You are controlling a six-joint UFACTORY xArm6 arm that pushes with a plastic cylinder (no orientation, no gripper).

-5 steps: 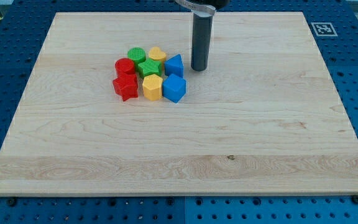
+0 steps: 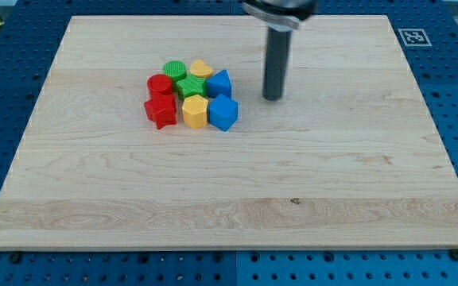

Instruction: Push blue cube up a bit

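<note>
The blue cube (image 2: 223,113) sits at the lower right of a tight cluster of blocks on the wooden board (image 2: 229,206). My tip (image 2: 273,98) rests on the board to the right of the cluster, a little above the blue cube's level and about a cube's width away from it, touching nothing. Just above the blue cube lies a second blue block (image 2: 220,83), shaped like a wedge.
The cluster also holds a yellow hexagon (image 2: 195,113), a red star (image 2: 161,111), a red cylinder (image 2: 160,85), a green star (image 2: 189,86), a green cylinder (image 2: 175,69) and a yellow heart (image 2: 201,69). A fiducial marker (image 2: 414,36) is beyond the board's top right corner.
My tip has moved to the right and slightly down, away from the upper blue block. That block has shifted slightly left; the other blocks have not moved.
</note>
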